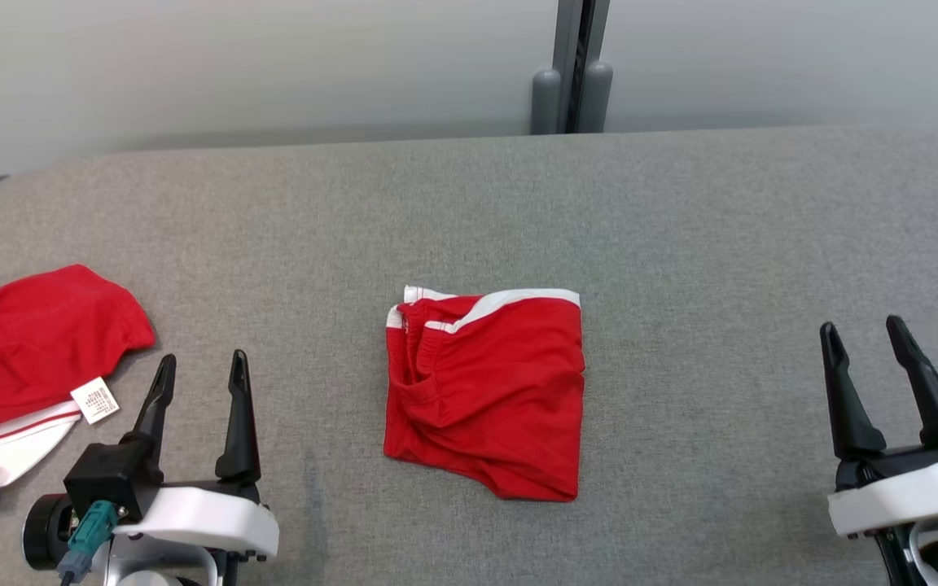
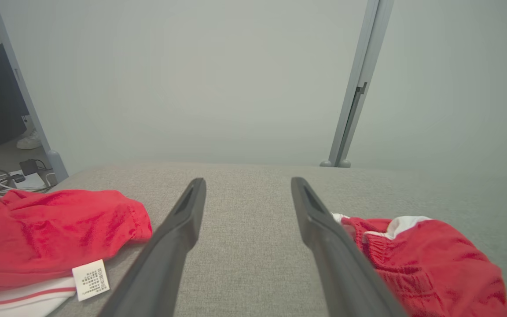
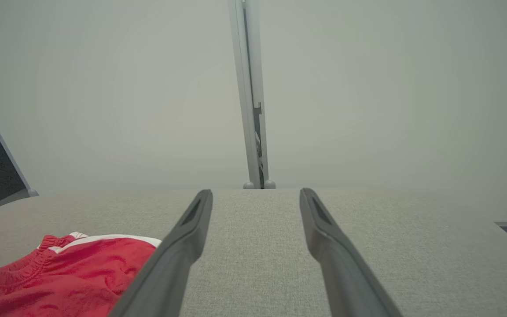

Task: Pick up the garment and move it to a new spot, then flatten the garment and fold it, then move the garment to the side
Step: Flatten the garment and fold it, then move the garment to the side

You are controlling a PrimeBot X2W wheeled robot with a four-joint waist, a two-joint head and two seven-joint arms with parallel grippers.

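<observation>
Your red garment (image 1: 485,391) lies folded in the middle of the table (image 1: 681,244); I judge that only the move to the side is left. The left gripper (image 1: 202,358) and right gripper (image 1: 861,325) stand open and empty, well apart from it; probably so that nothing disturbs the folds.

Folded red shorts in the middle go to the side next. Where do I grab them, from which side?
Probably the gathered waistband at the left edge of the folded shorts, coming in low from the right with the open right hand. The layers bunch thick there, something to pinch; the right edge lies flat on the table.
</observation>
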